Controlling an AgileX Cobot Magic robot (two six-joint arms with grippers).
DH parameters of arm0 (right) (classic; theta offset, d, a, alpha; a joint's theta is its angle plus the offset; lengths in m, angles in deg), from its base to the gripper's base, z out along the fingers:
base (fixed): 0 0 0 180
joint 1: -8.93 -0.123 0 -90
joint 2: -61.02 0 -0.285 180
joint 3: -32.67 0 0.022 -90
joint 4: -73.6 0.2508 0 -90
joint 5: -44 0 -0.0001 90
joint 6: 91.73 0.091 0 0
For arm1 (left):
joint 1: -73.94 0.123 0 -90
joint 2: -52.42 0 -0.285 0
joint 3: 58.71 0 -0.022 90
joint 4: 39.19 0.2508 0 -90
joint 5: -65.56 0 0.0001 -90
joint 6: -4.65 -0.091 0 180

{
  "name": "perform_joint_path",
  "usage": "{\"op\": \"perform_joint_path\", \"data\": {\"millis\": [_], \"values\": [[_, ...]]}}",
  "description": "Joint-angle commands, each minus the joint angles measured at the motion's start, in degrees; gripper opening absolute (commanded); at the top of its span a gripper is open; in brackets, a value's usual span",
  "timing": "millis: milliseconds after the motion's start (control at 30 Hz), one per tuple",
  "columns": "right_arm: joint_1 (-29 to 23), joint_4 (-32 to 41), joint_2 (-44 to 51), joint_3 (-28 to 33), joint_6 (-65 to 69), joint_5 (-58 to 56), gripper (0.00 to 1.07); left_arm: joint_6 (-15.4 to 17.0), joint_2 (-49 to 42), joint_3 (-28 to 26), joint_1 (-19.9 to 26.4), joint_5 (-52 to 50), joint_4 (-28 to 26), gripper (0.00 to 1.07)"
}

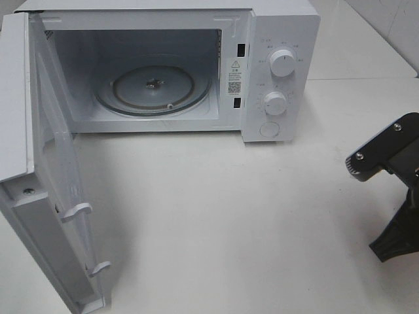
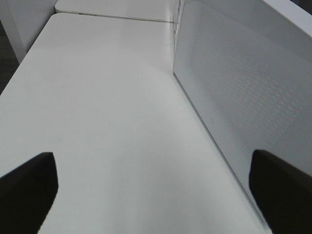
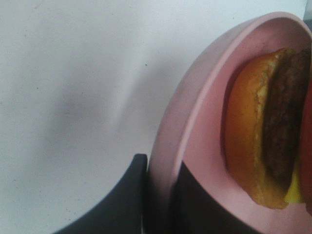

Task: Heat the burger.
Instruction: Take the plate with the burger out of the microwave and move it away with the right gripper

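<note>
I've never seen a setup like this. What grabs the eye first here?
The white microwave at the back of the table, its door swung wide open and its glass turntable bare. Then, in the right wrist view, the right hand pinching the rim of a pink plate that carries the burger.

A white table (image 1: 216, 216) fills the view under soft, even light. A second white tabletop (image 1: 366, 46) is seen butted against it at two o'clock. Pale wall tiles (image 1: 393, 19) are glimpsed beyond, at one o'clock.

Burger (image 3: 265, 131), golden bun and dark patty, on its side against pink plate (image 3: 195, 122)
</note>
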Motion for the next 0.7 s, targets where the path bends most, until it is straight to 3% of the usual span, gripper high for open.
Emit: {"op": "perform_joint_path", "data": {"millis": [33, 433, 700], "values": [[-0.2, -3.3, -2.8, -1.9, 5.2, -4.6, 0.00, 0.1, -0.2, 0.1, 0.1, -0.7, 0.0, 1.00], [-0.1, -3.2, -16.3, -4.6, 17.6, -4.8, 0.00, 0.1, -0.2, 0.1, 0.1, -0.7, 0.0, 1.00], [-0.1, -4.2, -20.2, -4.6, 22.9, -2.1, 0.00, 0.1, -0.2, 0.1, 0.1, -0.7, 0.0, 1.00]]}}
